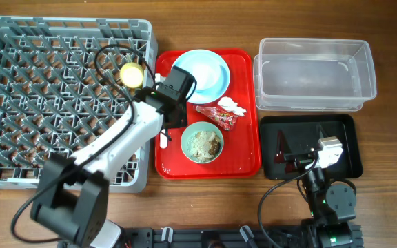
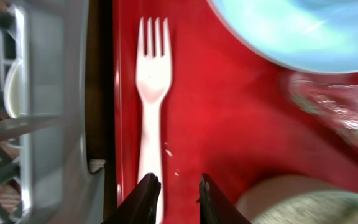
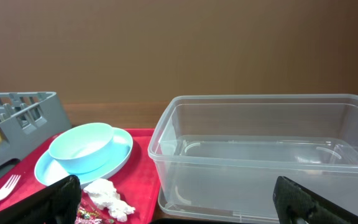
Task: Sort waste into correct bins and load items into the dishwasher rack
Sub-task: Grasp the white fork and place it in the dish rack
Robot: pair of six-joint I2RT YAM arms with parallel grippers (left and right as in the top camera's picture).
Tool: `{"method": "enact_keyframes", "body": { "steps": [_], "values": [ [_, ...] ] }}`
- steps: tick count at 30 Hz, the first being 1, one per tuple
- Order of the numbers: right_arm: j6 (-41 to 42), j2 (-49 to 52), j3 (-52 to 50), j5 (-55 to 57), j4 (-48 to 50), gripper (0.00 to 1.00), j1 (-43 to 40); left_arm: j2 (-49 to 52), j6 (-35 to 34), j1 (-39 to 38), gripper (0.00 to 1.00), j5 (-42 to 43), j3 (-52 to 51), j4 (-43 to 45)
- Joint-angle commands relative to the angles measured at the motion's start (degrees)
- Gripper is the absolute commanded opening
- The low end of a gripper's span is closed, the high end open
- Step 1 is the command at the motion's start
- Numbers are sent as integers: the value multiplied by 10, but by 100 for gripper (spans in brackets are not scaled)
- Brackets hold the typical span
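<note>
The white fork [image 2: 152, 81] lies on the flat red tray [image 2: 229, 124] beside the grey dishwasher rack [image 1: 47, 103]. My left gripper [image 2: 178, 186] hovers low over the fork's handle, jaws slightly apart and empty; it also shows in the overhead view [image 1: 173, 114]. The light blue bowl [image 1: 197, 72] sits on the light blue plate [image 1: 216, 86]. The red wrapper [image 1: 216, 115] and white tissue [image 1: 231, 105] lie below them. The pale green bowl [image 1: 202, 143] holds beige scraps. The yellow cup [image 1: 131, 74] stands in the rack. My right gripper [image 3: 185, 205] is wide open above the black tray [image 1: 343, 134]. No spoon shows.
The clear tub [image 1: 314, 74] stands at the back right, just behind the black tray. The red tray's raised rim and the rack's wall are close to the left of the fork. Bare wooden table lies along the front edge.
</note>
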Motion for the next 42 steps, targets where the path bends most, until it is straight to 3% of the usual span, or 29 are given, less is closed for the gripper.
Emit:
{"method": "enact_keyframes", "body": {
  "steps": [1, 15, 23, 31, 34, 36, 39, 42],
  "values": [
    [-4, -2, -1, -1, 3, 100, -1, 44, -10, 1, 24, -33, -12, 13],
    [-4, -2, -1, -1, 3, 100, -1, 85, -10, 1, 26, -76, -66, 123],
    [-4, -2, -1, -1, 3, 100, -1, 78, -5, 1, 4, -76, -76, 136],
    [-4, -2, -1, -1, 3, 100, -1, -94, -3, 0, 4, -70, -44, 57],
    [-4, -2, -1, -1, 3, 100, -1, -187, 43, 2, 4, -70, -44, 47],
    [-4, -2, -1, -1, 3, 100, -1, -232, 47, 4, 4, -118, -44, 28],
    [-4, -2, -1, -1, 3, 100, -1, -241, 64, 35, 4, -203, -45, 0],
    [-4, -2, -1, -1, 3, 100, -1, -214, 66, 65, 4, -174, -45, -10]
  ]
}}
